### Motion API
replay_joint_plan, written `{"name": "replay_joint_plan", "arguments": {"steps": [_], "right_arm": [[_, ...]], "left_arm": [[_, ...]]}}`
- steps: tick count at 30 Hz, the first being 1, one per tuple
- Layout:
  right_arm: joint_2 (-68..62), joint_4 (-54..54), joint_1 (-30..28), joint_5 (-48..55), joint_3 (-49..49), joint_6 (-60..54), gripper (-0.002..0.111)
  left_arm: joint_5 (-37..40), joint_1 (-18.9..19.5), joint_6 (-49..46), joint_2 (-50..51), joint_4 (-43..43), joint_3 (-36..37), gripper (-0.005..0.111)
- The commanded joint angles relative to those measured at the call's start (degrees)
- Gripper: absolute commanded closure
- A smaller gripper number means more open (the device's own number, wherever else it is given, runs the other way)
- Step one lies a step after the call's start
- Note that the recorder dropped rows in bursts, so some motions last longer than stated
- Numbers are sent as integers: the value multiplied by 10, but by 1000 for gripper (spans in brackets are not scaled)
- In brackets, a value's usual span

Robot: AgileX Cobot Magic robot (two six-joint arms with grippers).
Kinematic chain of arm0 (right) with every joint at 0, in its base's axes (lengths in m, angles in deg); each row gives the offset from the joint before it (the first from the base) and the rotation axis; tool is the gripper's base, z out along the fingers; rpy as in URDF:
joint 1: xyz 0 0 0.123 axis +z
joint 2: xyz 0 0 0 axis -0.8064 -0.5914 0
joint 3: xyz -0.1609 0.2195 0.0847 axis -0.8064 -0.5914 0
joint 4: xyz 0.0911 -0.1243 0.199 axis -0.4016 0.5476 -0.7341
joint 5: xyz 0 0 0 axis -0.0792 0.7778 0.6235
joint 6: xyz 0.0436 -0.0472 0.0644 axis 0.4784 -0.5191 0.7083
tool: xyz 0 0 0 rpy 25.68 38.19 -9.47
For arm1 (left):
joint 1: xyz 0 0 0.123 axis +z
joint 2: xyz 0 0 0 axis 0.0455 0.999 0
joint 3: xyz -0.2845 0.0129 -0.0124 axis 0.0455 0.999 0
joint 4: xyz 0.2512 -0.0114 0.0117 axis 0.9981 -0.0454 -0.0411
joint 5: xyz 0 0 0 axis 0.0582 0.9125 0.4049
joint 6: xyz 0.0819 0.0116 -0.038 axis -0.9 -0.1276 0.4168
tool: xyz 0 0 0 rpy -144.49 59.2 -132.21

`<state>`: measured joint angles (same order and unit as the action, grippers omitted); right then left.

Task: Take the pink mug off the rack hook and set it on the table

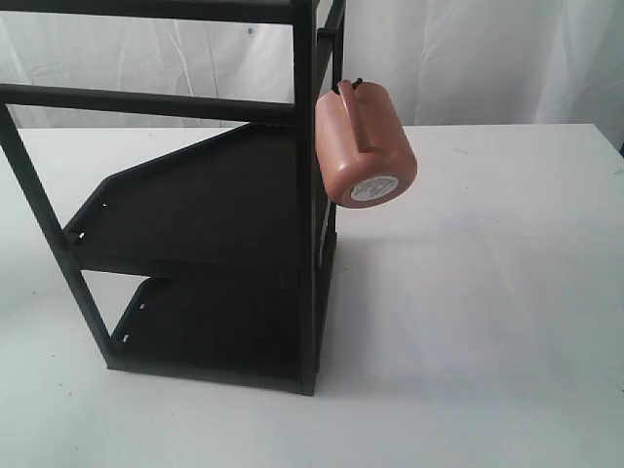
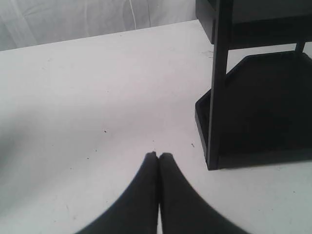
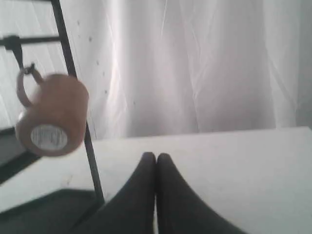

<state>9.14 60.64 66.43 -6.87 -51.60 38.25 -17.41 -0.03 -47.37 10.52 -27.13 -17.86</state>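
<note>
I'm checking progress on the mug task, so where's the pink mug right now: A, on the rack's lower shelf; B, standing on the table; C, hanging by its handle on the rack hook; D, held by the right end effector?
C: the pink mug hangs by its handle from the rack hook, above the table.

The small salmon-pink cylindrical mug (image 1: 363, 136) looks like smooth plastic with a soft sheen; the round white sticker (image 1: 374, 187) on its base looks like paper. The tall black shelf rack (image 1: 304, 244) and its thin black hook (image 1: 349, 86) look like matt painted metal. The wide white table (image 1: 487, 292) is smooth and matt. My left gripper (image 2: 158, 155) and right gripper (image 3: 156, 156), 2 alike, have smooth matt black fingers.
</note>
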Motion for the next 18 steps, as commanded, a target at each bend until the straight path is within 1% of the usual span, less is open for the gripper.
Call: {"name": "replay_joint_plan", "arguments": {"steps": [1, 6, 8, 10, 11, 12, 13, 14, 15, 17, 18], "right_arm": [[4, -2, 4, -80, -1, 8, 108], [4, -2, 4, -201, -1, 14, 108], [4, -2, 4, -209, -1, 52, 108], [4, -2, 4, -199, -1, 115, 108], [4, 5, 4, -174, -1, 160, 108], [4, 39, 4, -99, 20, 243, 108], [4, 67, 4, -53, 37, 279, 108], [4, 98, 4, 25, 70, 314, 108], [4, 98, 5, 48, 88, 310, 108], [4, 96, 11, 92, 145, 259, 108], [0, 94, 23, 141, 186, 189, 108]], "left_arm": [[2, 3, 3, -2, 1, 2, 107], [2, 3, 3, -2, 1, 2, 107], [2, 3, 3, -2, 1, 2, 107], [2, 3, 3, -2, 1, 2, 107], [2, 3, 3, -2, 1, 2, 107], [2, 3, 3, -2, 1, 2, 107], [2, 3, 3, -2, 1, 2, 107], [2, 3, 3, -2, 1, 2, 107], [2, 3, 3, -2, 1, 2, 107], [2, 3, 3, -2, 1, 2, 107], [2, 3, 3, -2, 1, 2, 107]]}}
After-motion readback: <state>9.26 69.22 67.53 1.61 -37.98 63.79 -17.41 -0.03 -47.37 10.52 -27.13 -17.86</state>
